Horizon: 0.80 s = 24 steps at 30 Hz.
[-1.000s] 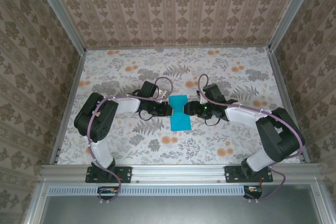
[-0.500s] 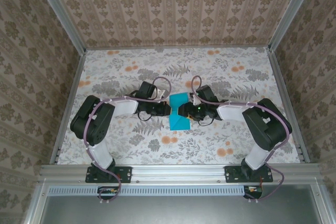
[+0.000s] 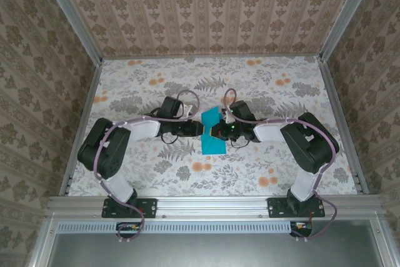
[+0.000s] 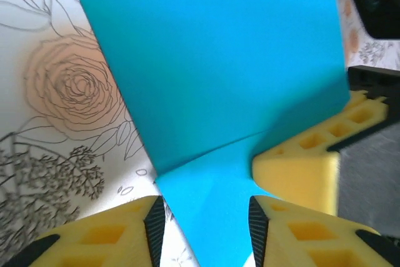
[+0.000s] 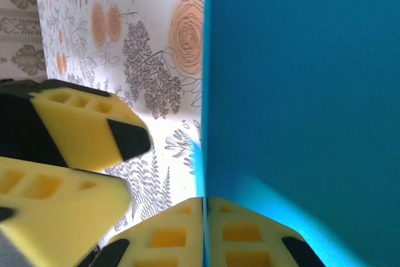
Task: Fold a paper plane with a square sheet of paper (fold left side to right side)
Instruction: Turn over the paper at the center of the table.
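Near the middle of the flower-printed table (image 3: 262, 167), the sheet of paper (image 3: 215, 145) lies folded into a narrow turquoise strip running away from the arm bases, with both arms reaching in from either side to meet over its far half. The left gripper (image 3: 200, 130) sits at the strip's left edge and the right gripper (image 3: 214, 131) is on top of it, so their black wrists and looping cables (image 3: 187, 97) cover part of the paper from above. From the left wrist, the left gripper (image 4: 206, 232) has its yellow pads (image 4: 112, 236) spread, with a creased corner of the paper (image 4: 212, 60) passing through the gap between them; a yellow pad of the right gripper (image 4: 300, 170) presses on the sheet just beyond. From the right wrist, the right gripper (image 5: 205, 232) is pinched together on a raised layer of the paper (image 5: 300, 92), seen edge-on and blocking the table beyond it on that side. The left arm's pads (image 5: 81, 126) stand close by. Patterned walls (image 3: 212, 10) and a metal rail (image 3: 212, 203) enclose the table.
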Available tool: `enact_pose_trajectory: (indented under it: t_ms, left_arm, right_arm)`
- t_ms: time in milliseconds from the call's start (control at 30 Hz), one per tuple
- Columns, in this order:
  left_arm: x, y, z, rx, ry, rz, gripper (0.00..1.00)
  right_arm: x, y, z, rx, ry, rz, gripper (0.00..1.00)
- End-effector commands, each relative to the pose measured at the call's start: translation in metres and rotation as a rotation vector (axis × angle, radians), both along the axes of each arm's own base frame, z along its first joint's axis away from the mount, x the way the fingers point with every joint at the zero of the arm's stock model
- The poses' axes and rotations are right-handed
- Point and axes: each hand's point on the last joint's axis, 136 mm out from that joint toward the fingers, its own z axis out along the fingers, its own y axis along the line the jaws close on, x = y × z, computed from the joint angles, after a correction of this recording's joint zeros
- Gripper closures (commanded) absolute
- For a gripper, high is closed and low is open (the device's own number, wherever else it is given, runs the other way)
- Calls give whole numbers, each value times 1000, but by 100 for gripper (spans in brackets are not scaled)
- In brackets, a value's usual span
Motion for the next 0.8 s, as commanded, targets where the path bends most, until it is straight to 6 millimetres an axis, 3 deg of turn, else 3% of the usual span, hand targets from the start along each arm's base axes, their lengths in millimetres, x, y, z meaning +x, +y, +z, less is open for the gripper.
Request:
enact_pose_trajectory:
  t_ms: [0, 167, 300, 467, 600, 767]
  left_arm:
    - [15, 11, 40, -71, -87, 64, 44]
    - [31, 35, 98, -195, -179, 165, 22]
    - [27, 32, 147, -356, -215, 137, 11]
    - [20, 18, 194, -518, -248, 61, 6]
    - [13, 3, 216, -586, -263, -6, 6]
    - [8, -13, 226, -615, -260, -62, 6]
  right_arm:
    - [20, -3, 50, 66, -161, 13, 97]
    - [35, -25, 114, 150, -350, 17, 97]
    - [39, -36, 171, 254, -494, 33, 97]
    - [32, -31, 229, 360, -606, 81, 96]
    - [27, -24, 256, 430, -643, 100, 96]
    - [20, -10, 269, 470, -657, 138, 96]
